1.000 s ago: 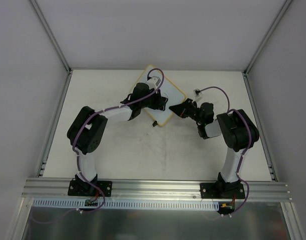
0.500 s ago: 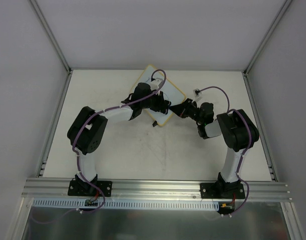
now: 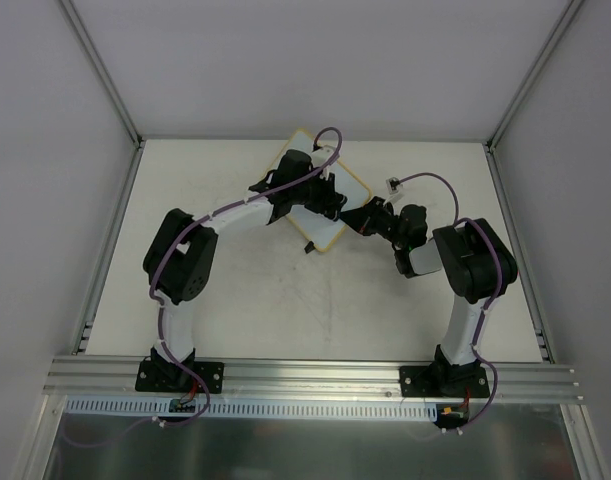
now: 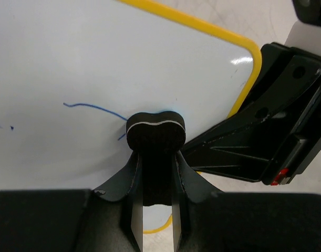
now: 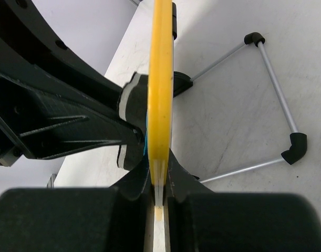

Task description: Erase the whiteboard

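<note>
While the right gripper (image 5: pixel 159 176) pinches the whiteboard (image 4: pixel 97 58), the left gripper (image 4: pixel 155 160), clamping the eraser (image 4: pixel 155 130), has slid farther.

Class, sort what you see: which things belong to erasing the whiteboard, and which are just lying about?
Job: whiteboard, blue marks, black eraser in left gripper, right gripper clamping its edge.
Lying about: wire stand behind the board; table.

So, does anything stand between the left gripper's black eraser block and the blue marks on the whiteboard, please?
Nothing visible does. The left gripper holds the small black eraser block on the yellow-framed white whiteboard, right at the curved blue pen line; only bare board follows. The right gripper clamps the board's edge, aside.
</note>
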Tool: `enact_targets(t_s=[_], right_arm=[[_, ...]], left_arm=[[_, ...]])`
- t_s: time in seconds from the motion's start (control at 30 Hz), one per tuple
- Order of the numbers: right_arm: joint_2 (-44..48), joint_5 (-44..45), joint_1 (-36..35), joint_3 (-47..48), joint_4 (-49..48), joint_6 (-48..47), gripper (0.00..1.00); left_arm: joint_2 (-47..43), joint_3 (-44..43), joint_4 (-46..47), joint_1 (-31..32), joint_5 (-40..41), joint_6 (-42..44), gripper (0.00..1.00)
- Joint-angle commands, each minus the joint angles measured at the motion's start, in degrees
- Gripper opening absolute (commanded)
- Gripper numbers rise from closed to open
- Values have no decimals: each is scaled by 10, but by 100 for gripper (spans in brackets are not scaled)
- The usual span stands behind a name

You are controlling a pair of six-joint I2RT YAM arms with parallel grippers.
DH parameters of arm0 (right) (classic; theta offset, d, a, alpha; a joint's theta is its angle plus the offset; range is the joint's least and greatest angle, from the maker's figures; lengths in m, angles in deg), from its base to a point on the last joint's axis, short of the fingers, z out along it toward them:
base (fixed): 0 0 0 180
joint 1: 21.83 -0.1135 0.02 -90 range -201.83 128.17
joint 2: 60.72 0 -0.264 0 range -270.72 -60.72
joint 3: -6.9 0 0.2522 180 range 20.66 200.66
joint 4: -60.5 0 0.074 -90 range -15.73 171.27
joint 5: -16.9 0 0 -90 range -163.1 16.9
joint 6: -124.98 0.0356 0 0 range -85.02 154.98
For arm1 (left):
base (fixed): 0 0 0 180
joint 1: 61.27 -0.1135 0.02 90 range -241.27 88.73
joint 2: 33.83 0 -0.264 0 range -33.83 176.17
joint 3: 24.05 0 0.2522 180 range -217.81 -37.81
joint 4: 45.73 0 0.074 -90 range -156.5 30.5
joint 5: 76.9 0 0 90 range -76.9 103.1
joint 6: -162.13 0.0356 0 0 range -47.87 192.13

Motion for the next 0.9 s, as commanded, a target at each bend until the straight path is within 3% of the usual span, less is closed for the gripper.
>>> enact_targets(t_s=[0.0,0.37,0.87], right_arm=[[0,-80,-24,16,-138,-23,0],[3,-81,-26,15,-138,-25,0],[3,-84,-28,15,-139,-27,0]], left_arm=[[20,-45,10,10,-8,25,0],[55,-69,1,-17,-16,32,0],[66,-102,-11,-142,-25,49,0]])
